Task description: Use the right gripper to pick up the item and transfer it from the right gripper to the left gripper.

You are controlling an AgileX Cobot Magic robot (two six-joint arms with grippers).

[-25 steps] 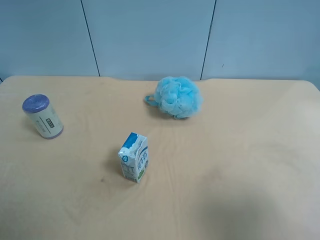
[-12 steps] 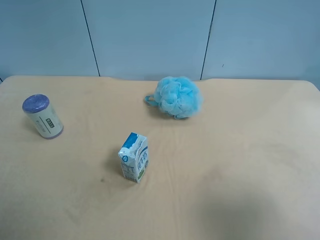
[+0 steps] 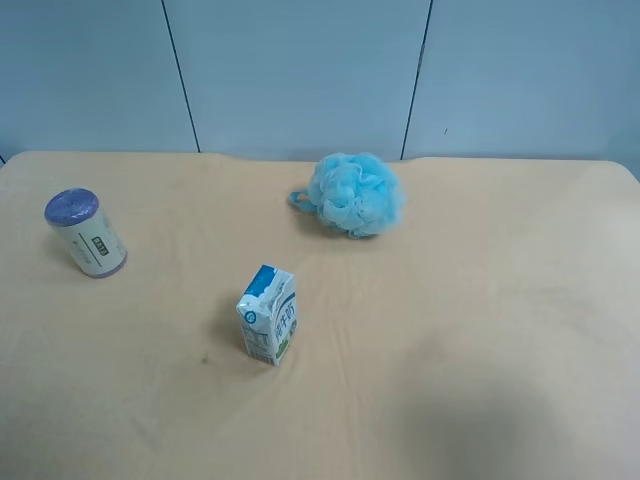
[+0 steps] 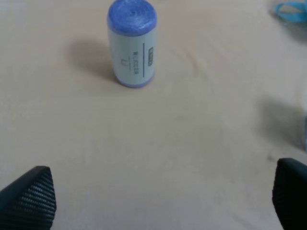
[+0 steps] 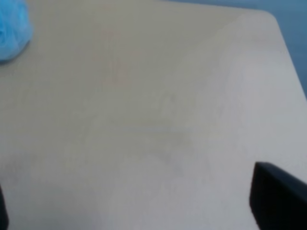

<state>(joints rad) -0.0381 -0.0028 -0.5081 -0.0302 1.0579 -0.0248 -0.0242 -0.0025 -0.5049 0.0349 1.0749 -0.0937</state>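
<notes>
While both claws hang spread and empty, the cream-labelled roll with purple crinkled ends (image 3: pixel 85 233) stands at the left of the pale wooden table (image 3: pixel 480 330). Its dark print is unreadable. Blue-grey panelled wall (image 3: pixel 300 70) behind.

The left gripper (image 4: pixel 158 199) faces the roll; the right gripper (image 5: pixel 144 201) is over bare tabletop.

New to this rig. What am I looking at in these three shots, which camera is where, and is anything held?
It is a two-arm robot with a claw gripper on each arm. The wide shot comes from a camera mounted high above a tan table; no arm shows in it. On the table stand a small roll with purple ends, a milk carton and a blue bath sponge. The other two shots come from cameras on the wrists. The left gripper looks toward the roll, its fingertips spread wide. The right gripper sees bare table and the sponge's edge. Nothing is held.
</notes>
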